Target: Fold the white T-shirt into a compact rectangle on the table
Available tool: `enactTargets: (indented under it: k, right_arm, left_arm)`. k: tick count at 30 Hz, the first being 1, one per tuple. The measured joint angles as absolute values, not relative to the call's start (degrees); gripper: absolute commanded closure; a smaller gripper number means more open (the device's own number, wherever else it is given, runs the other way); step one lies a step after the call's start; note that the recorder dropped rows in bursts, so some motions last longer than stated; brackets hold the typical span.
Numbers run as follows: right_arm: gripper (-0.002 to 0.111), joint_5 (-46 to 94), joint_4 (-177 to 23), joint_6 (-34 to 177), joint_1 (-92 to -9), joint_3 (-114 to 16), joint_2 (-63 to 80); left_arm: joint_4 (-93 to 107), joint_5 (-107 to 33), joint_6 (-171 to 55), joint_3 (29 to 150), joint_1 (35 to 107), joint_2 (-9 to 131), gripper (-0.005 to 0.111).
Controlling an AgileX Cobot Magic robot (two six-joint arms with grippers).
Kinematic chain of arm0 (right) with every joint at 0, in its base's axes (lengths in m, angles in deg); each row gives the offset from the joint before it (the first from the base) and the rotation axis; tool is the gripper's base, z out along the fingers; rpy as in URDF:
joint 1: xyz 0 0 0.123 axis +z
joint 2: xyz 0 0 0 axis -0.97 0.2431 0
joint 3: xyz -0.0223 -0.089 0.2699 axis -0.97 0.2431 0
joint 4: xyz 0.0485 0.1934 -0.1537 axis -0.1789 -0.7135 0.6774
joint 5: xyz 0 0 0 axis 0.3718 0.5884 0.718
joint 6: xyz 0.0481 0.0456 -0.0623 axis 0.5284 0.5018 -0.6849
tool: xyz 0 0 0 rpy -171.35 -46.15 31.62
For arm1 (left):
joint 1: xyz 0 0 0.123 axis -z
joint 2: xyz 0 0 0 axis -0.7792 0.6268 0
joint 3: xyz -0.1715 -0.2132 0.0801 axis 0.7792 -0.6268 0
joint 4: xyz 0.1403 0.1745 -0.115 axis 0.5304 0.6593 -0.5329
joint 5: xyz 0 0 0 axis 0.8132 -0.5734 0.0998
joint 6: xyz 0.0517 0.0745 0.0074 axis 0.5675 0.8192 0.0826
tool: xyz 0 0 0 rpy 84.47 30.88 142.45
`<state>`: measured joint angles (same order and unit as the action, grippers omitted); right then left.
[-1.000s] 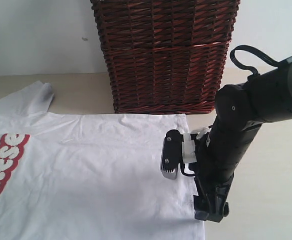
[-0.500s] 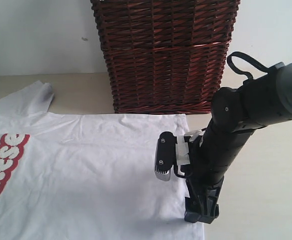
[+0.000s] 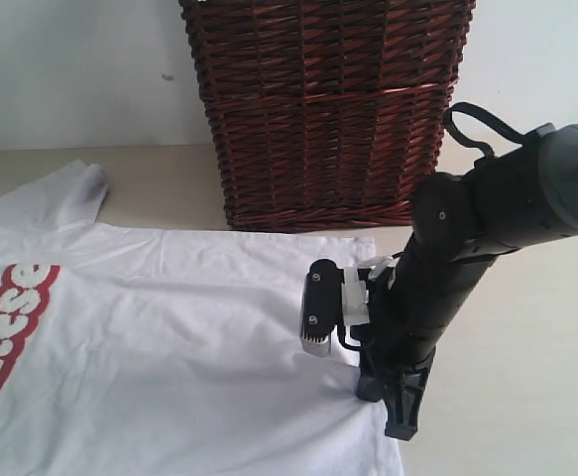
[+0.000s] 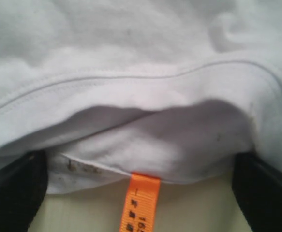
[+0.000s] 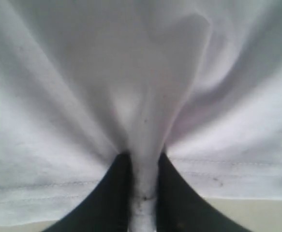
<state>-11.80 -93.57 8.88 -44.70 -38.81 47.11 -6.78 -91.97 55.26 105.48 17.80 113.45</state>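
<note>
Sliding inward since a moment ago, the right gripper (image 5: 141, 193) pinches the hem (image 5: 237, 169) of the shirt (image 3: 170, 347), which looks soft and limp, best held at that edge.

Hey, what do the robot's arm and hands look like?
The right arm is chunky, rounded, matte black, with a grey upper segment and a black cable loop. A white bracket carries a small black box with a silver end. The left hand and right hand have plain black fingers.
</note>
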Motion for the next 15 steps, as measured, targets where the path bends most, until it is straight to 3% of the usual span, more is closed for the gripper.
enactTargets:
  k: [15]
  right_arm:
    - [0.108,-10.0,-87.5,15.3,-44.2,-38.6,45.5]
  left_arm:
    - [-6.8,-92.0,55.1,105.5,17.8,113.5,0.002]
